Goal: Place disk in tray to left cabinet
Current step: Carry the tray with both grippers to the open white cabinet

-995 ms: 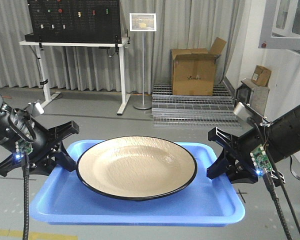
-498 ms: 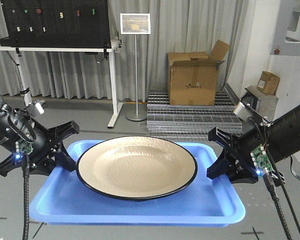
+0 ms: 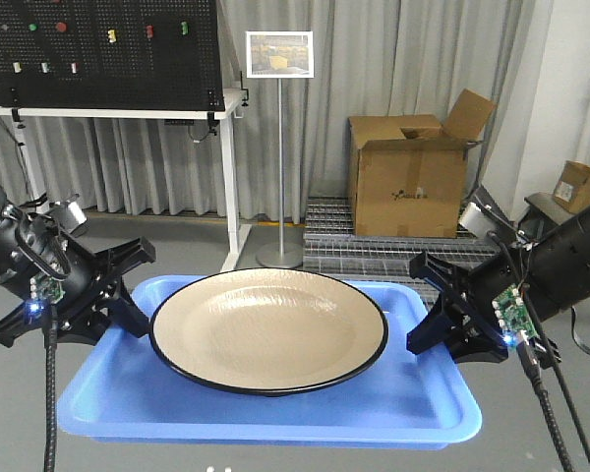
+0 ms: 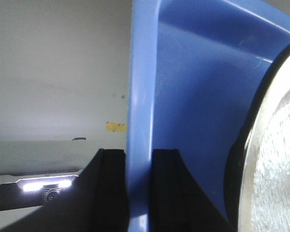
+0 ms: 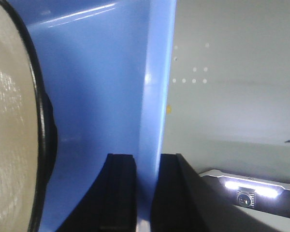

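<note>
Disk centred in tray, left gripper clamped on tray's left rim, right gripper clamped on right rim, disk between the 2.

Black jaws adjoin green circuit boards, black cables.

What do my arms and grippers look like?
The left arm and right arm are black. The left gripper and right gripper have angular black fingers, a green circuit board with a lit LED, hanging black cables and a silver block on top.
</note>
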You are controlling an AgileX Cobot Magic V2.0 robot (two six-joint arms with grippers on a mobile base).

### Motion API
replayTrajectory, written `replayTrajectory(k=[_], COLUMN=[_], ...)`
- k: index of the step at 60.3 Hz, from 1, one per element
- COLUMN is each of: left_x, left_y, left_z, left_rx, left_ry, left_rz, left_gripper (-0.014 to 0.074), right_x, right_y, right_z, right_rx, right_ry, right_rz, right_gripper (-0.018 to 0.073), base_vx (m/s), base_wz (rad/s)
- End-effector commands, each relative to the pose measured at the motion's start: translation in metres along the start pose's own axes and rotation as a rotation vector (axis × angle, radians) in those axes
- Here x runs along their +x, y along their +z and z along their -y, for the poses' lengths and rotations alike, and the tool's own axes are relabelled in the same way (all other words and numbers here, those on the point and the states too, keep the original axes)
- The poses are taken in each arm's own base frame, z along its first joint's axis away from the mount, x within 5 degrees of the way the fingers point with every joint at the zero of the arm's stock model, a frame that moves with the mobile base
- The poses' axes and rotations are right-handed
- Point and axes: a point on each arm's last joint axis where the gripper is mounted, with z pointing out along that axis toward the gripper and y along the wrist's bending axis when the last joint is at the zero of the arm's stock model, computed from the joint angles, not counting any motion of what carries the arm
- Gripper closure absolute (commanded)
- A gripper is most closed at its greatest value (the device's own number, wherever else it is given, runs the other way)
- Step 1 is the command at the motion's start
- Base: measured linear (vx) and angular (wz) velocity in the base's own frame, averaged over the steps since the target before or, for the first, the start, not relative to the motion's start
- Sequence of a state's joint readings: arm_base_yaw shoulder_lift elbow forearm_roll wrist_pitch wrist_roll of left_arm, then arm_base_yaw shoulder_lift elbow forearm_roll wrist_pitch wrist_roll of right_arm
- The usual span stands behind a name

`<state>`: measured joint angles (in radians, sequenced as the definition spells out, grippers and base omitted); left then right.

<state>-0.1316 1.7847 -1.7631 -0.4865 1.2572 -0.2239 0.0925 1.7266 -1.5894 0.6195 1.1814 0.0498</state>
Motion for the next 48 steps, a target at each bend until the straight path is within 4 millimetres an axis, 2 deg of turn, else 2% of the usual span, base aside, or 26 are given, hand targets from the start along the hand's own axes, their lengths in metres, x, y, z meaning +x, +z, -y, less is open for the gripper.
replayTrajectory(k=[1, 48], left_x=[0.0124, 0.0124], left_y=[-0.0291, -0.0291], left_z=[0.0349, 0.0349], left_rx=[0.181, 0.181], left_ry=[-0.001, -0.001], left_rz=[0.031, 0.031], left_gripper=[0.0596, 0.0596], right_x=[0.0045, 0.0045], right_y=[-0.026, -0.026], right_z=[-0.0337, -0.0337], right_rx=[-0.164, -0.164], right_ry=[-0.016, -0.016], right_rz=[0.073, 0.073], right_gripper=[0.0564, 0.0564], base_vx=[0.67, 0.65], base_wz=[0.0, -0.1])
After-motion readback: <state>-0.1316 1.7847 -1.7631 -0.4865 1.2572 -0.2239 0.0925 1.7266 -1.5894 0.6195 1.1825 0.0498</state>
